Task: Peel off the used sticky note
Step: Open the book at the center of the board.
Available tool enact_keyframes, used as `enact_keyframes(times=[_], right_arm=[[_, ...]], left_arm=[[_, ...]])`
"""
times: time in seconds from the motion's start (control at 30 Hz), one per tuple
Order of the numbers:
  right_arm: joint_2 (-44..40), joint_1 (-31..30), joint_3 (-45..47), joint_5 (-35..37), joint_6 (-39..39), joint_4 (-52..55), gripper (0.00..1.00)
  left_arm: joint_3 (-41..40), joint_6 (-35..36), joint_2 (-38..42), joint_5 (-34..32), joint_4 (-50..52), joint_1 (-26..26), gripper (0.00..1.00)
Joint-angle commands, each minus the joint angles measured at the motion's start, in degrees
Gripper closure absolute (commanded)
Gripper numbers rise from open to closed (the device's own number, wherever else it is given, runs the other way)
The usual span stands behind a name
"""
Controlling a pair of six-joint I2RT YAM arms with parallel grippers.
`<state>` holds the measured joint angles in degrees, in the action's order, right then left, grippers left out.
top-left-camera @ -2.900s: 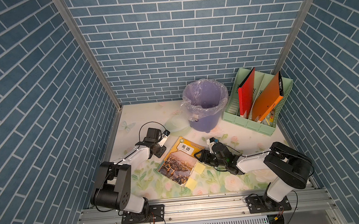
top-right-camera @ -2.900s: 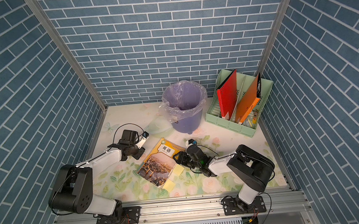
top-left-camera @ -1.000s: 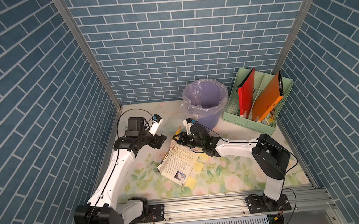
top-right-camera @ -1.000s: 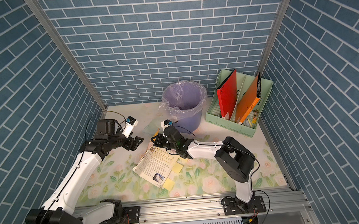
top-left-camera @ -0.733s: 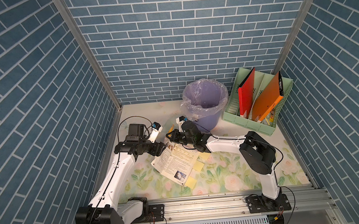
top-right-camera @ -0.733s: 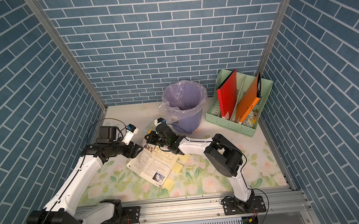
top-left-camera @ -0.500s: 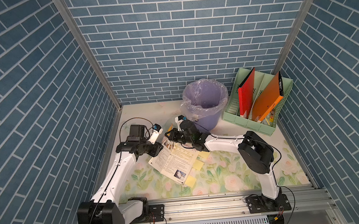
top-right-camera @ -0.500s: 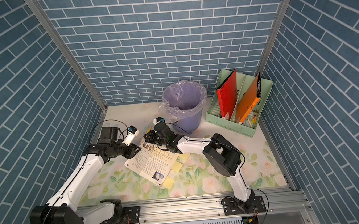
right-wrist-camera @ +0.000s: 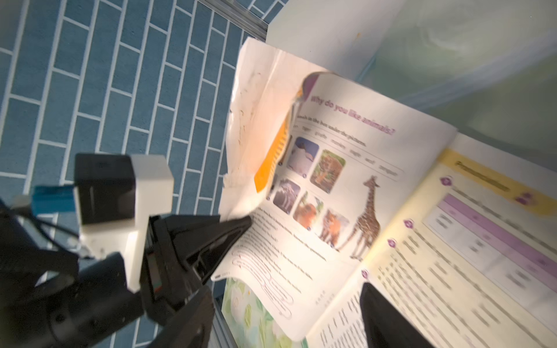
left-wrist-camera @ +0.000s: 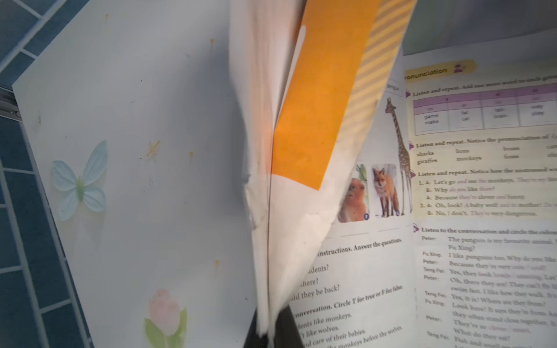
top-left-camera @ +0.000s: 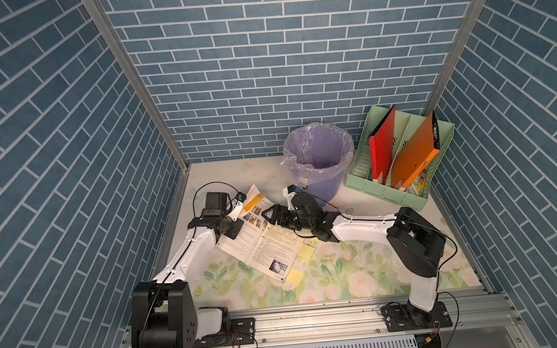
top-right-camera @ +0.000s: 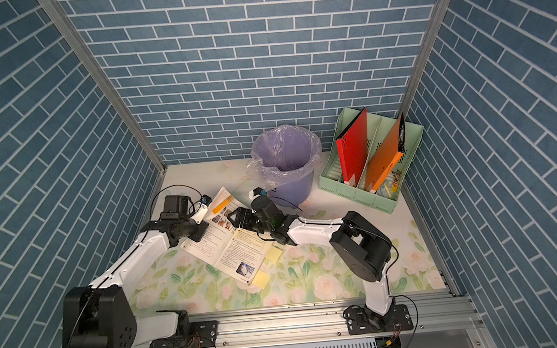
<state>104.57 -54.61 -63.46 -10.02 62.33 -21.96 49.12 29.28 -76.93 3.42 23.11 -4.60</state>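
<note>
book (top-left-camera: 273, 250): lies wide on the counter (top-left-camera: 346, 271), near the bin (top-left-camera: 319, 165).
left hand (right-wrist-camera: 241, 224): clamped on the pages (top-left-camera: 255, 197) at the book's left edge. They stand up, bent.
right hand (top-left-camera: 266, 216): spread wide apart, holds nothing. It is over the far end of the book, near the fold. I cannot tell if it touches the paper.
notes (top-left-camera: 305, 251): two yellow ones poke out at the book's right edge. One is by the middle of that edge, the other note (top-left-camera: 294, 276) at the near corner. I cannot tell which one is used.
step: I think the book is held so the right hand can go for a note.
do it well: the left hand should grip tight and not tug. The right hand should come in low at a note's loose edge, pinch only yellow paper, then pull slowly and flat.
watch out: a page may get pinched too, and rip.
</note>
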Motion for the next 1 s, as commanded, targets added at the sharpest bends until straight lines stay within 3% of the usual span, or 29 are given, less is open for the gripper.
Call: enact_keyframes(times=[0.0,0.07,0.1,0.13,0.27,0.47,0.77,0.97], right_arm=[[-7.4,1.8,9.3,3.0,-1.1,-1.2,0.2],[-10.2,3.1,14.0,3.8,-0.1,-2.0,0.2],[-10.9,3.7,15.6,3.8,0.1,-2.1,0.2],[-11.4,4.4,16.7,3.9,0.3,-2.1,0.2],[-10.5,6.4,19.0,2.8,0.8,-3.5,0.2],[-7.1,7.8,18.5,1.3,0.6,-5.1,0.2],[-5.0,8.9,20.0,1.1,1.2,-6.9,0.21],[-4.2,9.1,20.5,0.9,1.6,-8.1,0.21]], left_arm=[[-0.4,2.5,-2.3,-6.3,-6.1,1.2,0.74],[-0.6,2.9,-4.0,-8.4,-8.7,1.6,0.32],[-0.9,2.9,-4.7,-9.6,-10.7,1.7,0.23],[-1.0,3.1,-5.5,-10.7,-12.3,1.8,0.21],[-0.8,2.6,-6.9,-12.4,-15.2,1.7,0.19],[-1.7,2.4,-5.1,-9.7,-13.3,1.7,0.2],[2.6,0.1,1.2,4.1,0.6,0.4,0.21],[-1.6,-0.7,-0.8,2.3,-2.0,-2.8,0.24]])
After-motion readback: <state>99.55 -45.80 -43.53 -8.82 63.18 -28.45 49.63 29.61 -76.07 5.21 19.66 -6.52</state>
